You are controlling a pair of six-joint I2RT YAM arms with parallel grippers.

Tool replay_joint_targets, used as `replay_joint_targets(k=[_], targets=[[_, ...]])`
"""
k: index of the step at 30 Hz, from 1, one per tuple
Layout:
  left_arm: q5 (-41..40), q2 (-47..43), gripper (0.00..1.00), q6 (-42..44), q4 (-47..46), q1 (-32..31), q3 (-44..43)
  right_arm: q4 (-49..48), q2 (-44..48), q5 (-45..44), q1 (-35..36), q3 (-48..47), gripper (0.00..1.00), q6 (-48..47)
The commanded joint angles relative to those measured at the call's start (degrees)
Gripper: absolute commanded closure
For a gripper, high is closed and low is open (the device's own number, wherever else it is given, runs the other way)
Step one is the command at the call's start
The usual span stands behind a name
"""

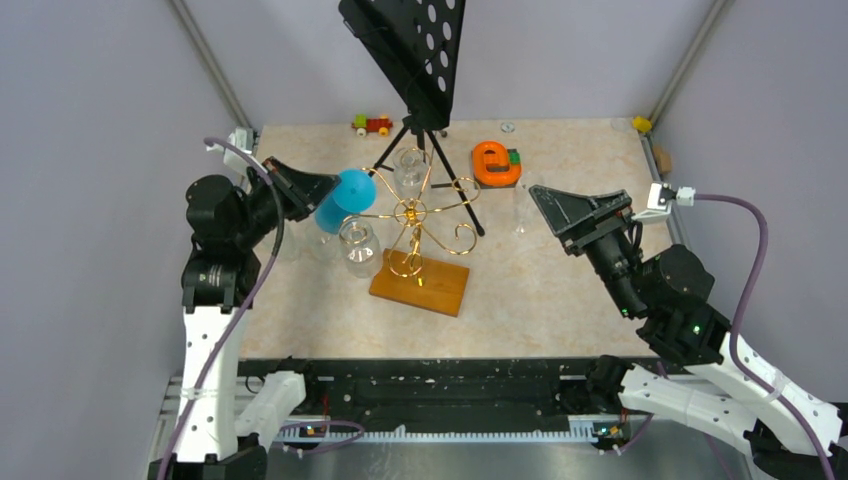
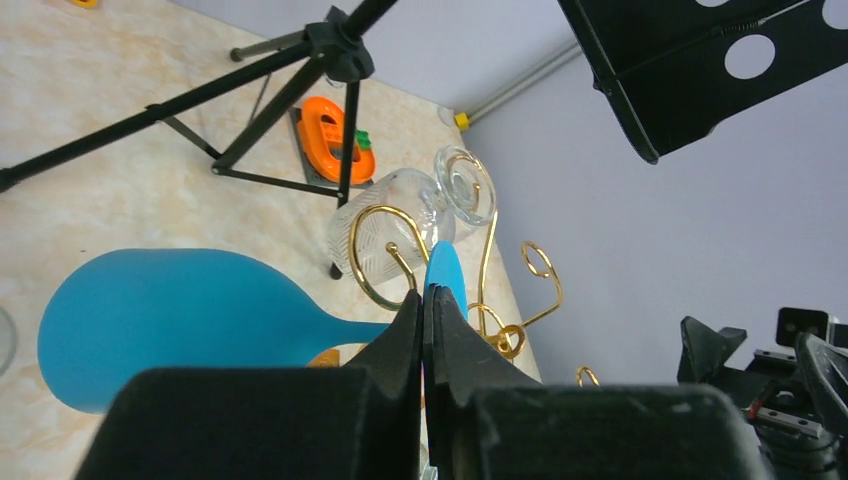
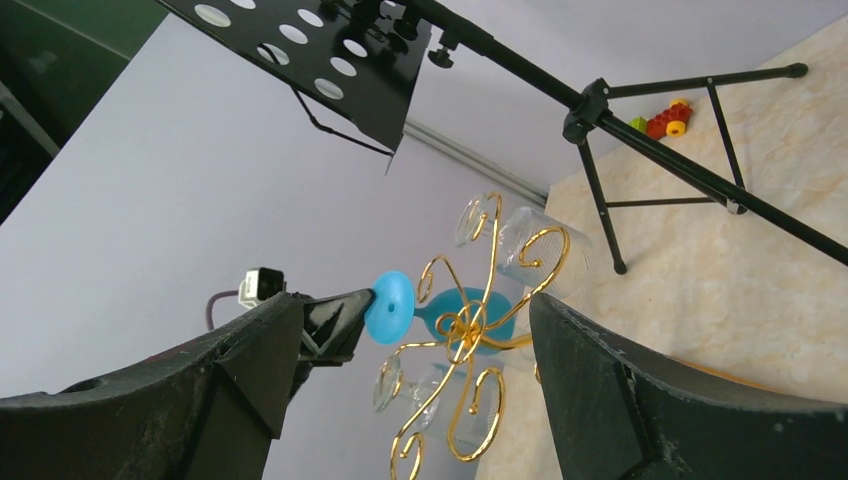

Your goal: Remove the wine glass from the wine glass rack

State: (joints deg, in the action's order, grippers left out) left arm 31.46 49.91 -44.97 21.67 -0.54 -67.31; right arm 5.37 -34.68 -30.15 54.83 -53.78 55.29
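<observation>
Gold rack [image 1: 420, 287] holds two clear glasses [image 1: 358, 245]; left hand [image 2: 424, 300] pinches one blue wine glass [image 2: 190, 320]; right hand [image 1: 555, 205] spread.

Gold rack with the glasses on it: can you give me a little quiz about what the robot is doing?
1. True or false: the left tool is shut on the blue glass.
2. What does the gold rack stand on? A) a wooden block B) a black tripod C) an orange toy
3. Fill in the gap: the right tool is ___ and holds nothing.
Key: 1 true; 2 A; 3 open.
</observation>
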Motion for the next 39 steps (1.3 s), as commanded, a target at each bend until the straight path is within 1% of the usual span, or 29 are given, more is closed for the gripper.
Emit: replay_joint_targets(k=[1,7,12,14,17,23,28,31,33,36,39], targets=[[-6.71,-1.58,1.0,3.18,3.02,0.15,-3.21,-1.5,0.05,0.01,-0.51,0.41,0.15,0.13],[-11.56,-2.8,1.0,5.69,5.61,0.14,-7.21,-1.62,0.07,0.71,-0.44,0.56,0.15,0.19],[-14.9,-1.88,1.0,11.81,11.16,0.18,-14.6,-2.41,-0.99,2.84,-0.5,0.13,0.14,-1.08],[-13.37,-1.92,1.0,12.11,10.82,0.15,-15.79,-2.73,-1.43,3.62,-0.51,-0.11,0.14,-1.38],[-7.81,-1.84,1.0,10.68,8.71,0.14,-16.95,-3.3,-2.22,4.53,-0.51,-0.32,0.14,-1.64],[5.25,-1.76,1.0,4.55,-0.33,0.16,-16.61,-3.8,-3.11,5.55,-0.51,-0.66,0.13,-1.76],[10.73,-3.15,1.0,0.14,-6.81,0.14,-15.54,-4.57,-3.66,6.1,-0.51,-0.64,0.13,-1.59],[14.49,-3.87,1.0,-4.29,-12.14,0.14,-14.49,-4.75,-3.96,6.28,-0.51,-0.79,0.13,-1.77],[17.16,-4.13,1.0,-9.54,-17.34,0.18,-12.93,-4.84,-4.4,6.6,-0.5,-0.93,0.12,-2.44],[20.19,-4.08,1.0,-20.66,-31.05,0.18,-9.37,-7.62,-5.22,8.31,-0.51,-0.93,0.1,-4.48],[20.92,-4.23,1.0,-27.9,-37.05,0.16,-8.05,-10.33,-6.66,10.78,-0.51,-1.02,0.06,-6.75]])
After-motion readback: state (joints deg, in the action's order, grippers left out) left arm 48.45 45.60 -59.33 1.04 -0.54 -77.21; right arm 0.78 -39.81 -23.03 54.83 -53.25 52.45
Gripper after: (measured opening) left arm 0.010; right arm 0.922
